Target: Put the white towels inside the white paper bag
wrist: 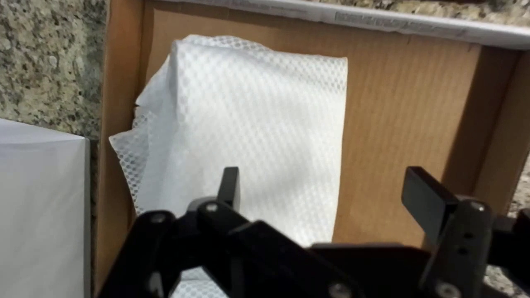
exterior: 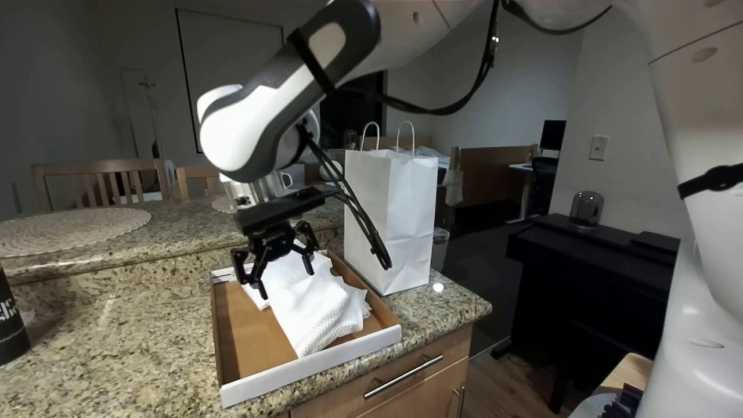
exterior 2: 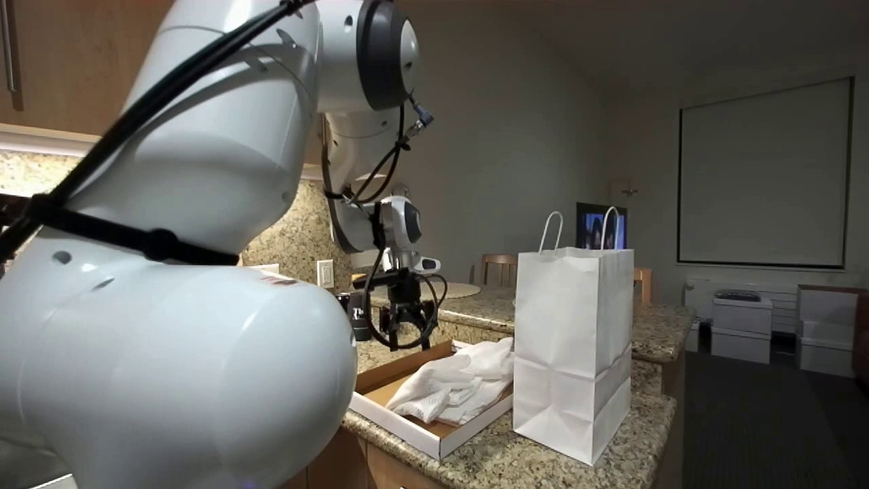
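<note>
The white towels [exterior: 316, 307] lie rumpled and overlapping in a shallow cardboard tray, brown inside with white outer walls. Seen in the wrist view, the top towel [wrist: 265, 124] is a folded, textured rectangle along the left part of the tray. My gripper [wrist: 323, 182] hangs above it, jaws wide apart and nothing between them. One fingertip [wrist: 230, 182] is over the towel, the opposite one over bare cardboard. In both exterior views the gripper [exterior: 287, 283] [exterior 2: 410, 345] points down over the tray. The white paper bag [exterior: 406, 220] [exterior 2: 560, 339] stands upright beside the tray, handles up; its inside is hidden.
The cardboard tray [exterior: 249, 337] sits on a granite counter [exterior: 116, 360], close to its front edge. Behind rises a granite ledge bearing a round woven placemat [exterior: 75, 229]. A black cylinder [exterior: 8, 319] stands at the counter's far left in an exterior view.
</note>
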